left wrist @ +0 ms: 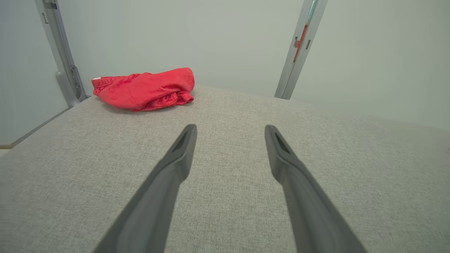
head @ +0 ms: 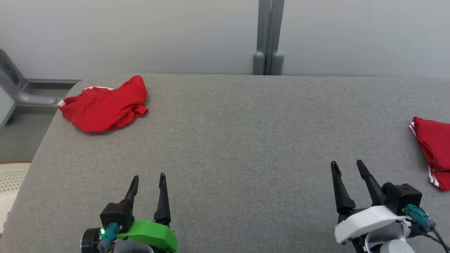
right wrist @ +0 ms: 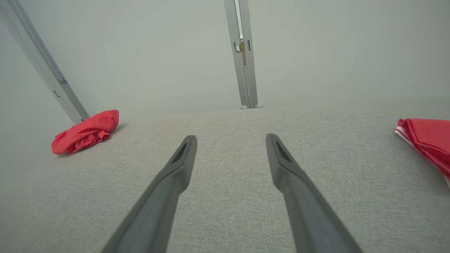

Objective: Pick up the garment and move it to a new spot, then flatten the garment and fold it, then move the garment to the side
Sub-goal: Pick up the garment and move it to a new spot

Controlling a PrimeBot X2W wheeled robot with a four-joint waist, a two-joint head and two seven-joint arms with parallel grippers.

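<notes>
A wide table [head: 225, 165] covered in grey woven cloth takes up most of the head view, with a pale blank wall behind it and a grey upright post [head: 268, 35] at top centre.

The crumpled red garment [head: 105, 107] lies in the upper left of the frame, close to the table's far left corner, bunched into a loose heap with a strip of white trim showing along its back edge. A second red garment [head: 432, 147] with white stripes lies flatter at the right edge of the frame, partly cut off (it looks already folded and set aside, so the heap is most likely the one to work on).

The left claw [head: 148, 176] sits at the lower left and the right claw [head: 347, 162] at the lower right. Both have their two dark fingers spread wide with nothing between them, hovering over bare cloth well apart from either garment.

The heap looks light, thin and limp, so it should sag and drape once lifted and may drag on the rough table covering. A pinch on a raised fold near the top of the bunch seems the surest first hold. For flattening, the trimmed band would probably serve better, one claw at each end.
</notes>
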